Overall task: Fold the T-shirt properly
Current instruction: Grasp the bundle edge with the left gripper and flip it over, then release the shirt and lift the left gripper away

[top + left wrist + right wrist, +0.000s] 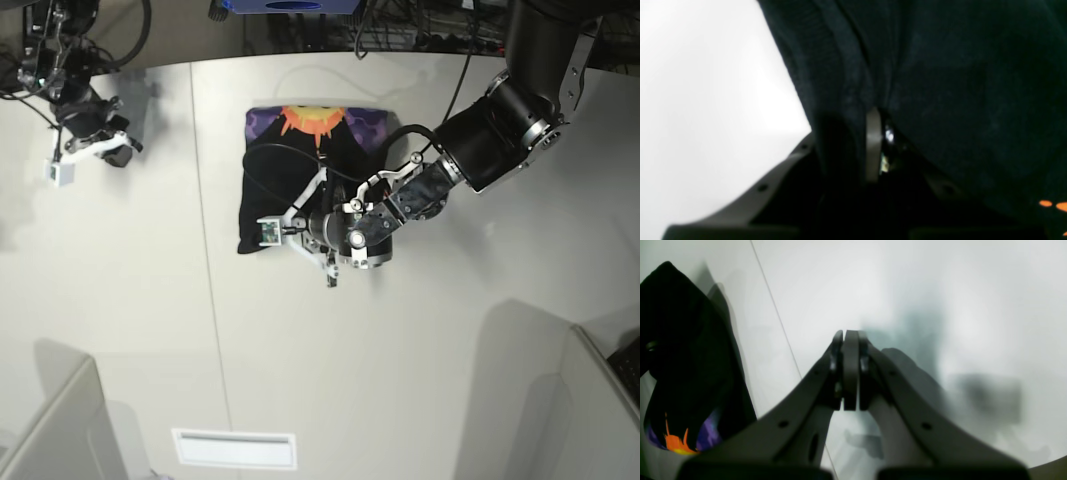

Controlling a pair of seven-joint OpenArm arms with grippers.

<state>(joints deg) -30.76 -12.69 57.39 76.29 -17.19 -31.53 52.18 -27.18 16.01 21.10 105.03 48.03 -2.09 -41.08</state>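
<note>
Left gripper (300, 232) nearer by far: planted on the T-shirt (290, 150) at its near edge, wrist reaching in from the right side of the table (450, 380). Right gripper (846, 336) well apart, parked over bare tabletop near the far left corner, jaws pressed together with nothing between them.

T-shirt already a compact block, lying toward the far middle of the table, just right of the seam line running front to back. Long axis front to back; sunburst print showing at the far end, plain black toward the near end where the left gripper sits.

From the left wrist view: black cloth rising directly ahead of the fingers (873, 143) and draping over them, jaws nearly together with a fold of the cloth apparently pinched between, though too dark and blurred there to be sure how much fabric is caught.

So, relative to the tool: bulk of the shirt lying away from the left gripper, toward the table's far edge. Any last fold or smoothing likely runs along that axis, near edge carried toward the printed end.
</note>
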